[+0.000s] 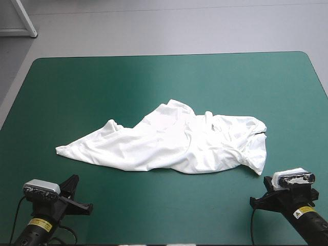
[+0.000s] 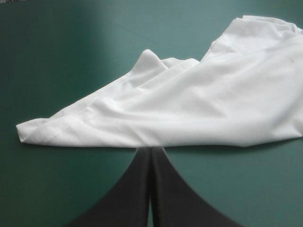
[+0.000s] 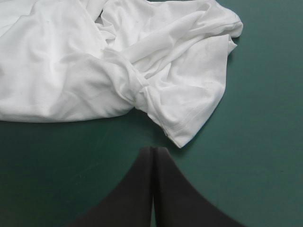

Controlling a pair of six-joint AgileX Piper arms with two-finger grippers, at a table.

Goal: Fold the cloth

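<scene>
The T-shirt (image 1: 174,146) lies across the middle of the table (image 1: 154,77), reaching toward the right edge, with the left gripper (image 2: 150,150) just before its left end and the right gripper (image 3: 154,150) just before its right end.

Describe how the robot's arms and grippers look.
The left gripper and right gripper each have two broad matte black fingers, curved like fins and tapering to a tip. The arms behind them are black, and each carries a yellow label near the wrist.
</scene>
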